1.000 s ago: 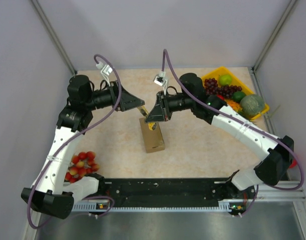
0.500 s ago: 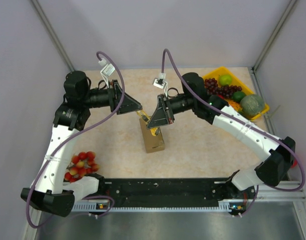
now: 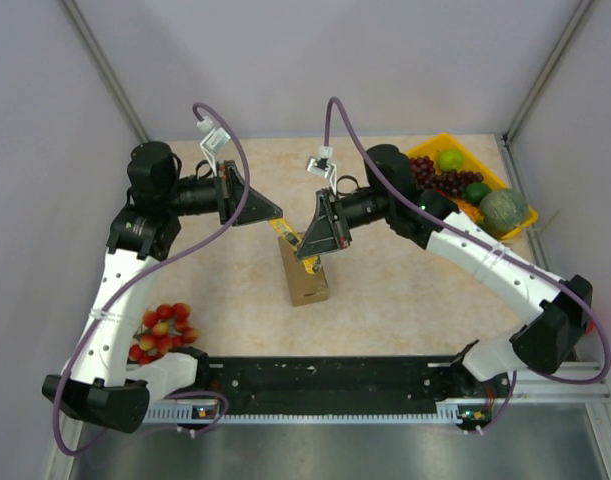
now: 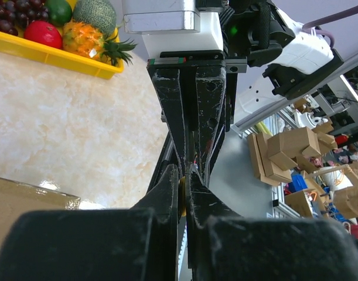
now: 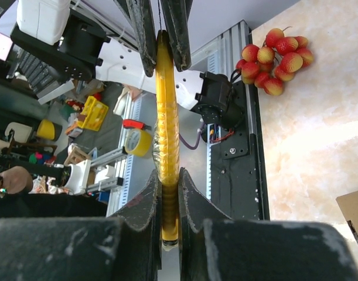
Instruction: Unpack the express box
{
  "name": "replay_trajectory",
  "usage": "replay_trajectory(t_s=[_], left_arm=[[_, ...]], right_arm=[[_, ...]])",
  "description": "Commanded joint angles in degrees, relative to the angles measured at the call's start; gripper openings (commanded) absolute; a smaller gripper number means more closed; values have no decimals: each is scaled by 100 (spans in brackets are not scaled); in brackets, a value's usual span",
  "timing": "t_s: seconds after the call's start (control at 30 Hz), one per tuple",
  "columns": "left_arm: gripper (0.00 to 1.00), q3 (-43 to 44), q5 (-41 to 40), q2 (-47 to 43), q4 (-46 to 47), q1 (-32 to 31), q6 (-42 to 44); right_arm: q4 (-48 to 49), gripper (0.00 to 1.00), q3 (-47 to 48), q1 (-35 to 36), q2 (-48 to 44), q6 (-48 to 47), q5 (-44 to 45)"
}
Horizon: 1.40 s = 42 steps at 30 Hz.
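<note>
The express box [image 3: 307, 277] is a small brown carton lying at the table's middle; its edge shows in the left wrist view [image 4: 26, 199] and the right wrist view [image 5: 351, 211]. Above its far end, both grippers meet tip to tip. My right gripper [image 3: 305, 250] [image 5: 167, 175] is shut on a long yellow ridged item in clear wrap [image 5: 167, 105]. My left gripper [image 3: 281, 214] [image 4: 183, 171] is shut on the item's other end; a yellow sliver [image 4: 181, 193] shows between its fingers. The item is held off the table.
A yellow tray [image 3: 490, 172] [image 4: 55, 55] with grapes, limes, a melon and a pineapple stands at the back right. A bunch of red-yellow fruit [image 3: 162, 330] [image 5: 275, 44] lies at the near left. A black rail [image 3: 325, 375] runs along the near edge.
My right gripper has shifted slightly down and towards the near side over the box with the yellow item. My left arm has drawn back a little to the left.
</note>
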Motion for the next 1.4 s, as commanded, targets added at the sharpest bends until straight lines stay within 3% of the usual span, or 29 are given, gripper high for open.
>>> replay_trajectory(t_s=[0.0, 0.03, 0.1, 0.13, 0.17, 0.27, 0.37, 0.53, 0.67, 0.83, 1.0, 1.27, 1.37], left_arm=[[0, -68, 272, -88, 352, -36, -149], [0, -77, 237, -114, 423, -36, -219], [0, -77, 167, -123, 546, -36, -316], [0, -85, 131, -132, 616, -36, -465], [0, -77, 114, -141, 756, -36, -527], [0, -77, -220, -176, 1011, -36, -808], [0, -129, -781, -299, 1328, -28, -1195], [0, -419, -1880, -588, 2207, -45, -1950], [0, -901, -2706, -730, 2717, -36, -2557], [0, -1368, -3129, -887, 3218, -89, -3129], [0, -1536, -3709, -1081, 3692, -107, -3147], [0, -2185, -4263, -1556, 4598, -124, -3173], [0, -2422, -4359, -1644, 4817, -133, -3191]], right_arm=[[264, 0, 246, -128, -254, 51, 314], [290, 3, 246, -128, -272, 68, 445], [369, 22, 237, -119, -324, 94, 717], [439, 35, 176, -119, -385, 173, 832], [614, 59, 132, -119, -421, 217, 955], [1324, 85, -271, -119, -684, 507, 1631], [2885, 94, -1193, -119, -1113, 1112, 2518], [4411, 95, -2117, -58, -1247, 2044, 3531], [5062, 92, -2162, 136, -1195, 2046, 3864], [6203, 85, -2215, 215, -1002, 2343, 4120], [6531, 73, -2013, 232, -685, 2810, 4015], [6592, 82, -1723, 224, -457, 2977, 3900], [6750, 80, -1705, 224, -421, 3048, 3918]])
